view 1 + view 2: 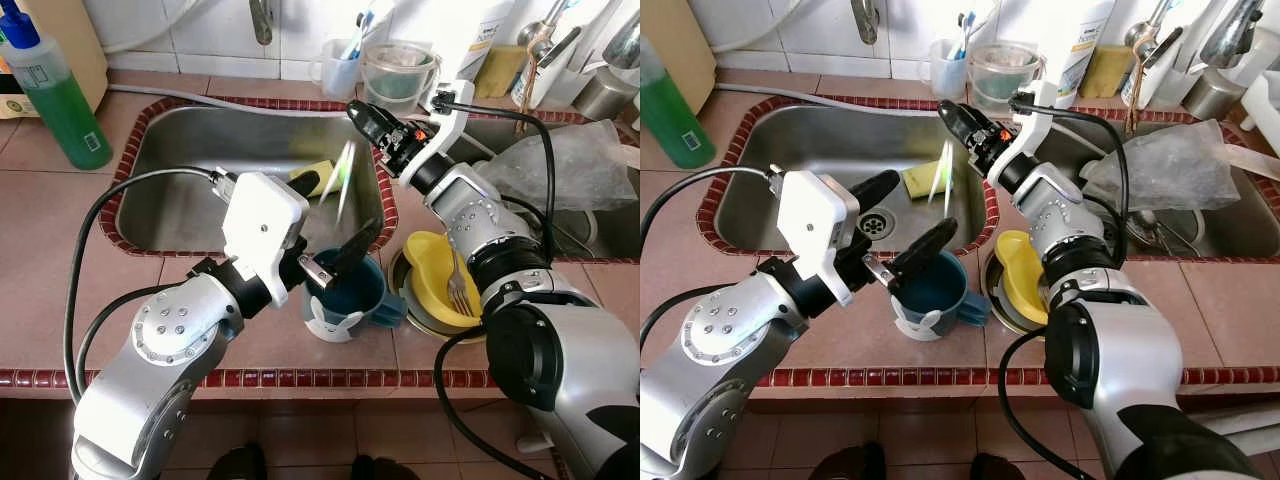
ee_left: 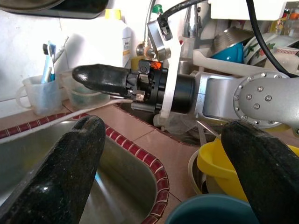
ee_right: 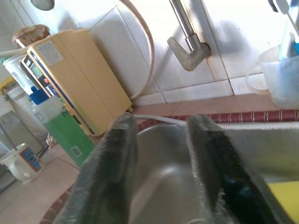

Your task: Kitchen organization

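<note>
My left gripper (image 1: 902, 220) is open above the sink's front rim, one finger over the rim of a dark blue mug (image 1: 345, 292), the other toward the sink (image 1: 200, 150). The mug stands upright on the tiled counter. My right gripper (image 1: 362, 117) reaches over the sink's back right corner; its fingers (image 3: 210, 154) stand a little apart with nothing between them. Just below it a thin pale green and white object (image 1: 341, 178) appears as a blurred streak above the basin, next to a yellow sponge (image 1: 311, 176).
A yellow bowl with a fork (image 1: 440, 285) sits in a metal dish right of the mug. A green soap bottle (image 1: 62, 100) stands at the left. A cup of toothbrushes (image 1: 340, 62), a clear container (image 1: 398, 75) and the tap line the back. Crumpled plastic (image 1: 570, 165) covers the right basin.
</note>
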`<state>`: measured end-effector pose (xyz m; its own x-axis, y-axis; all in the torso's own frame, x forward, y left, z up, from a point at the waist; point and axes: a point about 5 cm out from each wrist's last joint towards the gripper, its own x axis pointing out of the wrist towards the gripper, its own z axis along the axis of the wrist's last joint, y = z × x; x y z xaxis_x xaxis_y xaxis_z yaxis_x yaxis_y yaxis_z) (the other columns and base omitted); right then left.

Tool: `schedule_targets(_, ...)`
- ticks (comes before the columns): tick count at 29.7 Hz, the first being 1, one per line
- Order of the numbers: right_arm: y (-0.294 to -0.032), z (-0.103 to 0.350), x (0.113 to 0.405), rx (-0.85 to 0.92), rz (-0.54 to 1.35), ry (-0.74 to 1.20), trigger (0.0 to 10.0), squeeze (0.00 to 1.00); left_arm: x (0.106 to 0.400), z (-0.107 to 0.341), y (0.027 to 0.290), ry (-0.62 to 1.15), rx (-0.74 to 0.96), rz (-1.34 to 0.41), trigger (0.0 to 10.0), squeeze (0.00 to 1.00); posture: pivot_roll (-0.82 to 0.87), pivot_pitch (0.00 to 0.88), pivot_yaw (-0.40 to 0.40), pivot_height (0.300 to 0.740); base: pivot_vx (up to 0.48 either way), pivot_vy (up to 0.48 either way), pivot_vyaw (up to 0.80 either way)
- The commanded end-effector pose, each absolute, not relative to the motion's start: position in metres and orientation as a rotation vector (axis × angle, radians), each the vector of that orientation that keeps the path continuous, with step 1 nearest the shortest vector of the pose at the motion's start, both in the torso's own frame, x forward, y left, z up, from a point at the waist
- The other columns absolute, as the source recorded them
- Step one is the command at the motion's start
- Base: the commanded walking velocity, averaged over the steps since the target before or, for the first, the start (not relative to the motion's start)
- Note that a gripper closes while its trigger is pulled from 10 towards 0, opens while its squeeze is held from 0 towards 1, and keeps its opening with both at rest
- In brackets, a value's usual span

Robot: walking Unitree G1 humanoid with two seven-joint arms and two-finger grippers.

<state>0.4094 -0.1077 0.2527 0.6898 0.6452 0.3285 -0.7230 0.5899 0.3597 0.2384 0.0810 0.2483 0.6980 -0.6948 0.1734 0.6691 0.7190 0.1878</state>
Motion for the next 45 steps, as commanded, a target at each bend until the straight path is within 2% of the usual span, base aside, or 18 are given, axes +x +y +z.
schedule_targets(1,-0.108,0.259,0.410,0.488,0.807,-0.183,10.0,1.00,0.236,0.252,0.080,-0.258,0.113,-0.772,10.0,0.00,0.06,0.204,-0.089,0.740,0.000,0.000,0.00)
schedule_targets(17,-0.110,0.280,0.411,0.437,0.798,-0.285,10.0,0.99,0.244,0.249,0.083,-0.261,0.122,-0.745,10.0,0.00,0.06,0.153,-0.088,0.740,0.000,0.000,0.00)
schedule_targets(18,-0.111,0.283,0.411,0.427,0.793,-0.299,10.0,0.71,0.245,0.248,0.084,-0.260,0.122,-0.738,10.0,0.00,0.05,0.146,-0.088,0.740,0.000,0.000,0.00)
schedule_targets(19,-0.112,0.286,0.411,0.420,0.792,-0.315,10.0,0.61,0.247,0.247,0.085,-0.260,0.121,-0.729,10.0,0.00,0.05,0.144,-0.088,0.740,0.000,0.000,0.00)
schedule_targets(22,-0.113,0.290,0.411,0.406,0.788,-0.336,10.0,0.61,0.250,0.246,0.086,-0.258,0.114,-0.711,10.0,0.00,0.05,0.133,-0.088,0.740,0.000,0.000,0.00)
schedule_targets(23,-0.115,0.293,0.410,0.386,0.778,-0.361,10.0,0.00,0.253,0.244,0.088,-0.254,0.101,-0.689,10.0,0.00,0.05,0.123,-0.086,0.740,0.000,0.000,0.00)
schedule_targets(33,-0.119,0.301,0.406,0.312,0.730,-0.474,10.0,0.00,0.268,0.238,0.097,-0.255,0.046,-0.596,10.0,0.00,0.05,0.078,-0.082,0.740,0.000,0.000,0.00)
schedule_targets(45,-0.126,0.293,0.392,0.123,0.506,-0.611,10.0,0.00,0.299,0.235,0.120,-0.259,0.013,-0.403,10.0,0.00,0.03,0.048,-0.071,0.740,0.000,0.000,0.00)
